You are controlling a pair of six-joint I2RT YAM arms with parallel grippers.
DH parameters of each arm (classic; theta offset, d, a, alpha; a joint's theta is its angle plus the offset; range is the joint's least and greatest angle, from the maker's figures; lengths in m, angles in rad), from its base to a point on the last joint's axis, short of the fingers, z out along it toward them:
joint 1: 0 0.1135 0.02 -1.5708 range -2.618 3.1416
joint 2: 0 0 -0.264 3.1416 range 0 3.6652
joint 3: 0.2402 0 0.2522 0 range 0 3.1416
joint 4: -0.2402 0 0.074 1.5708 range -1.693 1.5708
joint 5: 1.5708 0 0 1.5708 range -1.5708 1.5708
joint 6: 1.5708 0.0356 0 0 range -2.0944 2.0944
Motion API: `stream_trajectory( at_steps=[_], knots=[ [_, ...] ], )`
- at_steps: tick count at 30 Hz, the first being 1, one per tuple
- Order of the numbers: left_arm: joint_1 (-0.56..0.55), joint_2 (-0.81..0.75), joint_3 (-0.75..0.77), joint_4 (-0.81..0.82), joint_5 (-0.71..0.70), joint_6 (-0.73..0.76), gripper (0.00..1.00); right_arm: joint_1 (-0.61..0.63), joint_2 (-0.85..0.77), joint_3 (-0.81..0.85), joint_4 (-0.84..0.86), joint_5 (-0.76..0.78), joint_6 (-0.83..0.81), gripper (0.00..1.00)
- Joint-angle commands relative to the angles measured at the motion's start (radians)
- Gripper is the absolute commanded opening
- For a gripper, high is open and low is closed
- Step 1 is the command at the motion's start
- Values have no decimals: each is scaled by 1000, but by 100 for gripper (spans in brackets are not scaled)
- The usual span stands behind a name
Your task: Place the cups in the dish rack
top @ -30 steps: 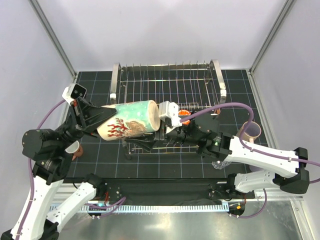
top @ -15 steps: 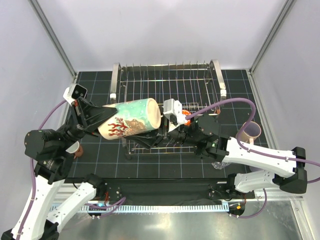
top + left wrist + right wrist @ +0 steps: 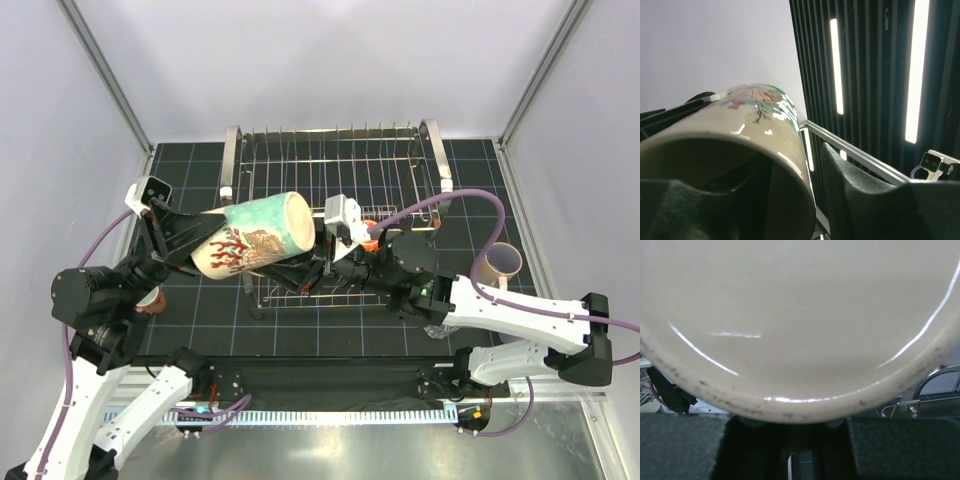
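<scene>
Item 1: cream mug (image 3: 258, 240), hanging on its side above the near-left corner of the dish rack (image 3: 335, 150). Its long axis is running left to right, with the mouth facing left and the base facing right and slightly farther back. The print is showing red branches, a dark drawing and teal shading; any lettering is too small to read.
Item 2: left gripper (image 3: 205, 250) is straddling the rim wall with 2 fingers (image 3: 865, 200); whether it is clamping cannot be told.
Item 3: right gripper (image 3: 318, 265) is sitting at the base; whether it is gripping cannot be told.

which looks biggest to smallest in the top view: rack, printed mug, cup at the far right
1. rack, by far the largest
2. printed mug; it is lifted nearer the camera, so it may look bigger than it is
3. cup at the far right, smallest
</scene>
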Motion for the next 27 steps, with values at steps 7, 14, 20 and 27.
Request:
stream_trajectory(
  at_steps=[7,14,20,27],
  knots=[
    [-2,-110,-79,-110,-65,134,72,2,-100,-7,77,109,70,4],
    [-4,-214,-114,-335,-142,315,75,4,-194,1,-126,97,61,4],
    [-2,-254,2,-579,-257,613,75,8,-266,-1,-402,74,69,4],
    [-2,-291,334,-1145,-646,1077,78,22,-381,-129,-573,86,122,4]
  ],
)
